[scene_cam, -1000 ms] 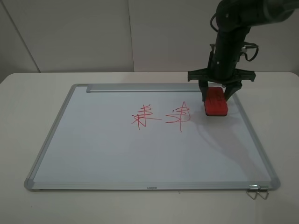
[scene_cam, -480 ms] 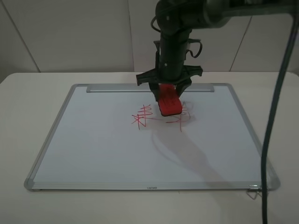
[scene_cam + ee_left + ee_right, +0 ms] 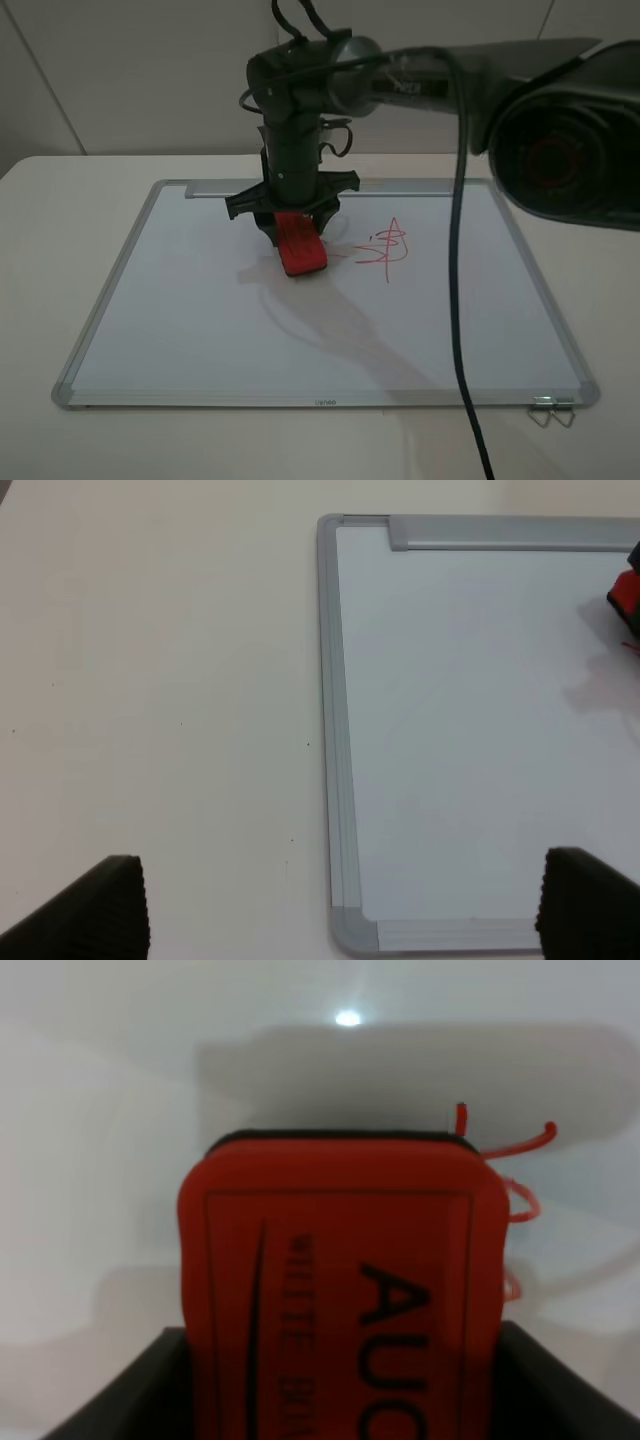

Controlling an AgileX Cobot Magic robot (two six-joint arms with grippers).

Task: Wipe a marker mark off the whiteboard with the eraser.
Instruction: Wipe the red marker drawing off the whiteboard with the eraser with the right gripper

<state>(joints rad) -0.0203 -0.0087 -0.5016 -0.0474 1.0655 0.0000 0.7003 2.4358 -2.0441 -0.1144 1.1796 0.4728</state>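
The whiteboard [image 3: 200, 320] lies flat on the table. My right gripper [image 3: 294, 226] reaches across to its left-middle, shut on the red eraser [image 3: 300, 246], which is pressed on the board where the marker mark was. In the exterior view the mark is hidden under the eraser or gone. The right wrist view shows the eraser [image 3: 340, 1280] between my dark fingers, with a few red strokes [image 3: 515, 1145] at its edge. My left gripper [image 3: 350, 905] hangs open short of the board's corner [image 3: 350, 930], off to the side of the eraser [image 3: 626, 595].
A second red scribble [image 3: 386, 248] with a pointed peak and loops sits right of the eraser. A metal strip [image 3: 220, 188] runs along the far edge. A wire clip [image 3: 550, 412] lies at the near right corner. A black cable [image 3: 460, 260] hangs across the view.
The right arm has swept the eraser leftward from the board's right side, past the peaked scribble, over the left mark, which no longer shows.
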